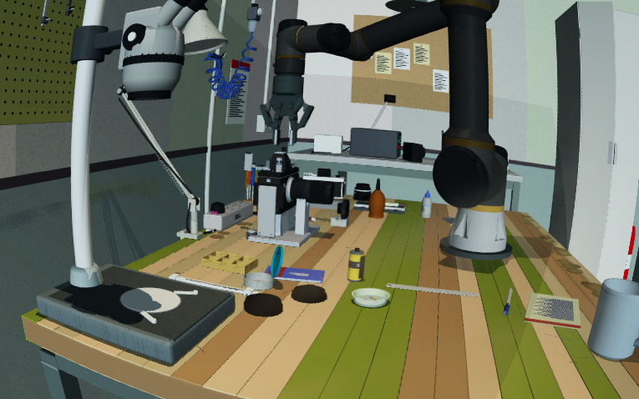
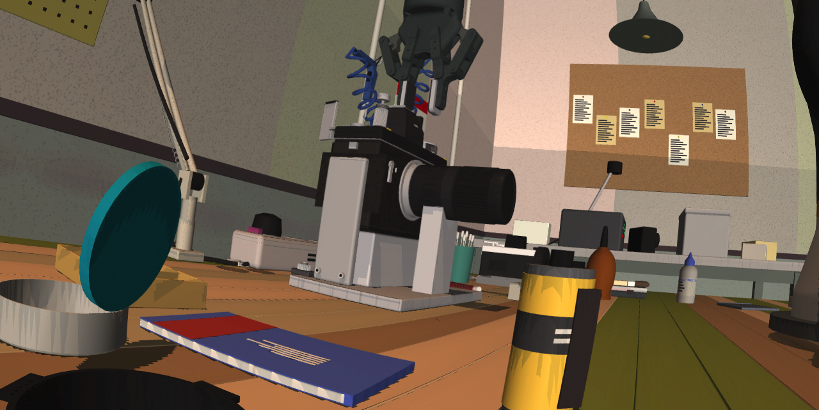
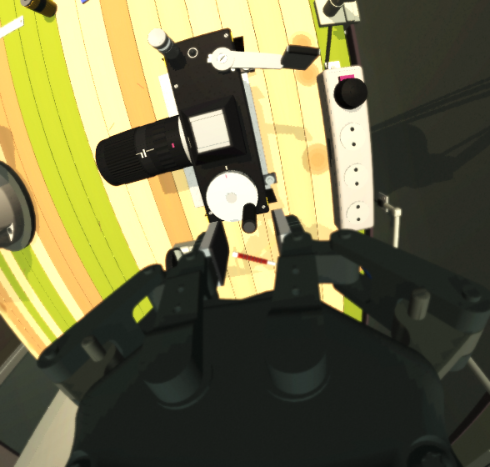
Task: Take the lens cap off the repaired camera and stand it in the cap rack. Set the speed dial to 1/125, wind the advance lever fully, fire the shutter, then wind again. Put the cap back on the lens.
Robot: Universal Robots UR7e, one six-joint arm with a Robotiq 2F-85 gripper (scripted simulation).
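The black camera (image 1: pixel 282 191) (image 2: pixel 395 190) (image 3: pixel 210 127) sits clamped in a grey stand at the far left of the bench, its lens (image 2: pixel 464 194) (image 3: pixel 137 155) pointing right with no cap on it. On its top plate I see the white speed dial (image 3: pixel 231 197), a small black knob (image 3: pixel 249 218) beside it, and the silver advance lever (image 3: pixel 263 60) swung out at the other end. A black round cap (image 1: pixel 343 209) stands on edge in a small rack right of the stand. My gripper (image 1: pixel 282 136) (image 2: pixel 417 99) (image 3: pixel 247 242) hovers above the dial end of the camera, partly open and empty.
Behind the camera lie a white power strip (image 3: pixel 349 146) (image 1: pixel 227 214), a lamp arm and a back shelf with instruments. Nearer the front are a teal disc (image 2: pixel 130 237) leaning in a grey ring, a blue notebook (image 2: pixel 275 353), a yellow film canister (image 1: pixel 356 264) and a microscope (image 1: pixel 153 54).
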